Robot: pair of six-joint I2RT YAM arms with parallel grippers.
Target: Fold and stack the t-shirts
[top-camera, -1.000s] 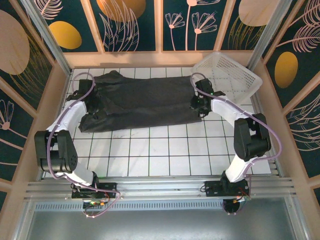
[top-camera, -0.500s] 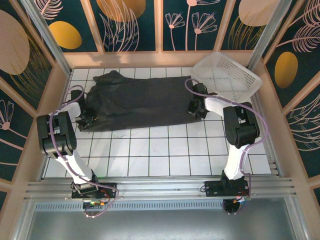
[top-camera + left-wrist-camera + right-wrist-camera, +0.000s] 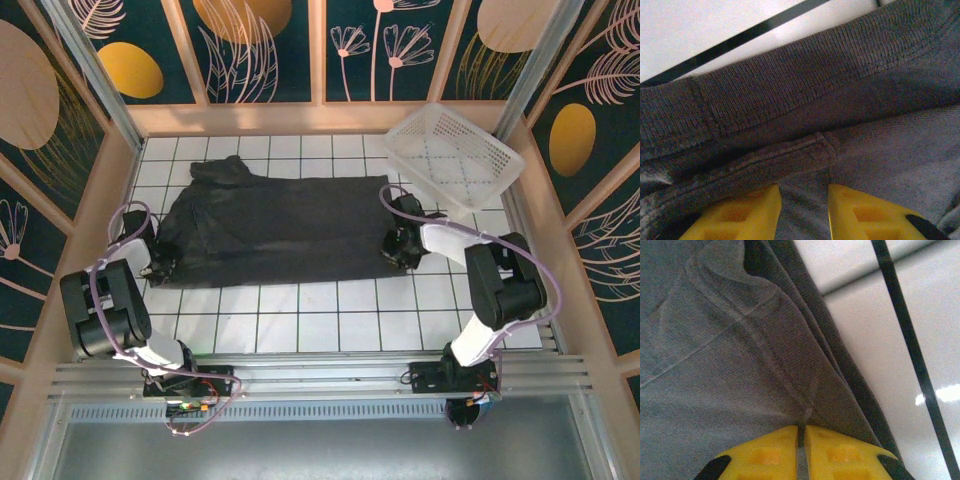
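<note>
The shirt [image 3: 275, 225] lies spread on the tiled surface [image 3: 330, 320], toward its far half, with its long axis running left to right. The far-left corner is bunched; the rest lies mostly flat. The basket [image 3: 455, 155] stands at the far right corner, just beyond the shirt's right end and apart from it. The left claw [image 3: 162, 266] sits at the near-left corner of the shirt. The right claw [image 3: 398, 246] sits on the right end, toward the near edge. Each arm is therefore nearer to its own end, and the body of the shirt lies inward and away from both claws. In the right wrist view the yellow fingers [image 3: 765, 452] are almost together, and creases in the cloth converge into the slit between them, but the right claw is opening at the shirt's edge. In the left wrist view the jaws stand partly apart, with cloth in the gap and a thick hem just ahead. The left claw is not pinching that cloth, only resting at it. Judgement: the shirt is laid out but not yet folded. A fold would likely carry the near edge toward the far edge, across the long axis. Get a grip with both claws first, since a one-sided lift would skew the cloth.
</note>
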